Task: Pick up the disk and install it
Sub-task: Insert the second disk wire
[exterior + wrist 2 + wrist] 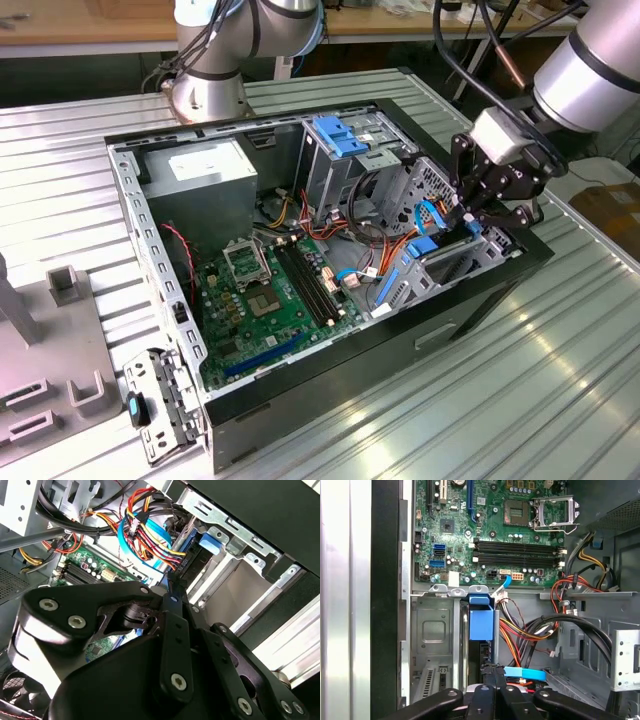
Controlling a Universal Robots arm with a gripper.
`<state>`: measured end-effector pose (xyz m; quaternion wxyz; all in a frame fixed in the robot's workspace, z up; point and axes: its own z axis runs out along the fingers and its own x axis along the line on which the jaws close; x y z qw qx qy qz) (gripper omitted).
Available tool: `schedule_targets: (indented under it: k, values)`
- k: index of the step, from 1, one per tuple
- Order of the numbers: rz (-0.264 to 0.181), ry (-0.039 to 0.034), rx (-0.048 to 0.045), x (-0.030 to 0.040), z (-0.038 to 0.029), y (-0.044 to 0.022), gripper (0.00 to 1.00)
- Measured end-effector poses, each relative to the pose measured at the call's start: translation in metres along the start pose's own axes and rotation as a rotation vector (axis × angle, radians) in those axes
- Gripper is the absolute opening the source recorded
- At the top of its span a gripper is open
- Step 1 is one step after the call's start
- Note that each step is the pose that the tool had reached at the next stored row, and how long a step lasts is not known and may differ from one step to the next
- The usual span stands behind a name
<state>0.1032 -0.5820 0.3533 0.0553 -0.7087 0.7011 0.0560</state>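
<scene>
The disk (481, 620) stands on edge in the drive cage (435, 630) of the open computer case (330, 380), at the exterior view's right. Its bright blue carrier frame and dark body run from my fingertips into the slot. In the second wrist view the disk (194, 559) ends in a blue tab by the cage's metal rim. My black gripper (468, 222) hangs over the cage. Its fingers (172, 600) are closed together at the disk's near end, with nothing between them. In the first wrist view the gripper (492, 672) meets the disk's dark edge.
Beside the cage lie the green motherboard (265, 290) and bundles of red, orange and black cables (520, 630). A pale blue bracket (338, 135) tops the far bay and a power supply (205, 165) sits at the back. Another arm's base (208, 90) stands behind. Grey fixtures (60, 300) rest at the exterior view's left.
</scene>
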Motion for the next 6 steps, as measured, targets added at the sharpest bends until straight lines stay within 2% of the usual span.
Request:
schedule_targets:
  k: [6]
  values:
    - [0.0,0.0,0.0,0.0,-0.0002,0.0,0.11]
